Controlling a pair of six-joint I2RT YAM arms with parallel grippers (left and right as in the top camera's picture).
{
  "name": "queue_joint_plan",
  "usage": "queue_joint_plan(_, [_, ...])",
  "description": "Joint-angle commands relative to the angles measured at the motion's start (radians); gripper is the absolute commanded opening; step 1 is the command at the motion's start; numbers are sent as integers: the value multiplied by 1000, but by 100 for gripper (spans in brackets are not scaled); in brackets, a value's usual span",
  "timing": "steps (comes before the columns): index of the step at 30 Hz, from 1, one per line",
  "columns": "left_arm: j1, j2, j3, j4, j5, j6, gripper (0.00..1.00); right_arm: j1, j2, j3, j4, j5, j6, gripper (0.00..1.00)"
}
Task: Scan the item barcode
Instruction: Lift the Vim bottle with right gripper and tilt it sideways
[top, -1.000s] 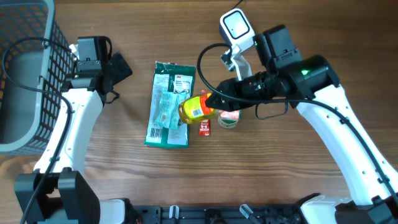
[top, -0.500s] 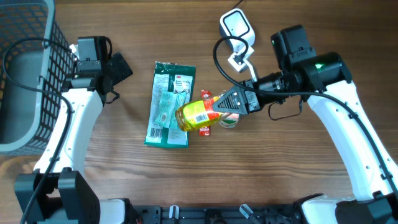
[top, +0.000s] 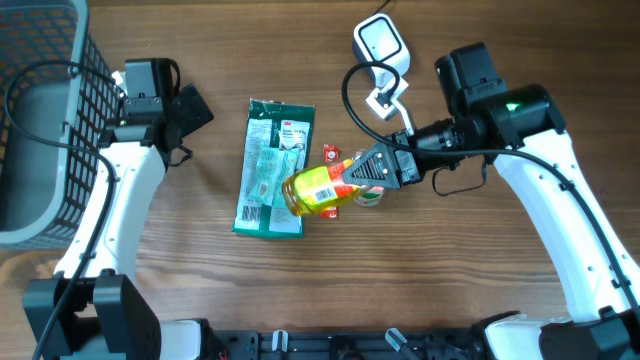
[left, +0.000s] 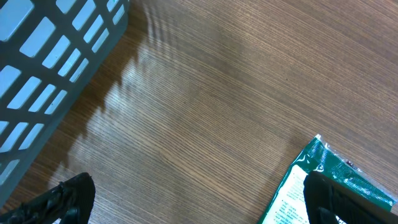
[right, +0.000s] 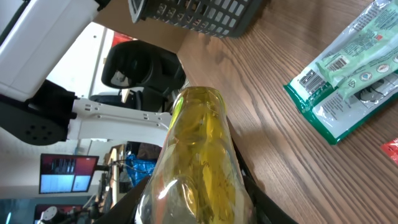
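**A:** Start at the left edge. What's there?

**B:** A grey mesh basket (top: 45, 60) fills the nine-to-eleven o'clock side of the table (top: 200, 290). At the basket's three o'clock, the left gripper (left: 199, 198) hangs over bare wood with its jaws spread wide and nothing between them.

**A:** And moving on from there?

**B:** A green packet (top: 268, 170) lies flat, long side running twelve to six, at the left gripper's four o'clock. The left wrist camera catches only its corner, and the right wrist camera shows a barcode printed on it.

**A:** Where's the bottle?

**B:** The yellow bottle (top: 318, 188) is near the middle of the table, at the packet's three o'clock. It is held up in the air, tilted, and its base end overlaps the packet's right edge in the overhead view. The two do not touch.

**A:** Who has it?

**B:** The right gripper (top: 375, 170) has its jaws clamped on the bottle's neck end, reaching in from three o'clock. In the right wrist view the bottle fills the lower centre.

**A:** Anything around it?

**B:** A red sachet (top: 330, 153) peeks out at the bottle's twelve o'clock. A small jar (top: 368, 198) sits under the gripper. The white scanner (top: 380, 42) rests at the bottle's one o'clock, well apart from it.
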Motion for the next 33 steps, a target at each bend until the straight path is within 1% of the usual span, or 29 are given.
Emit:
queue_joint_plan(1, [3,1,12,0,2,-17,100,0,5,-10,-3,-39,-24,4])
queue_joint_plan(22, [3,1,12,0,2,-17,100,0,5,-10,34,-13,-21,5])
queue_joint_plan(27, [3,1,12,0,2,-17,100,0,5,-10,49,-8,13,4])
queue_joint_plan(33, [3,1,12,0,2,-17,100,0,5,-10,64,-8,13,5])
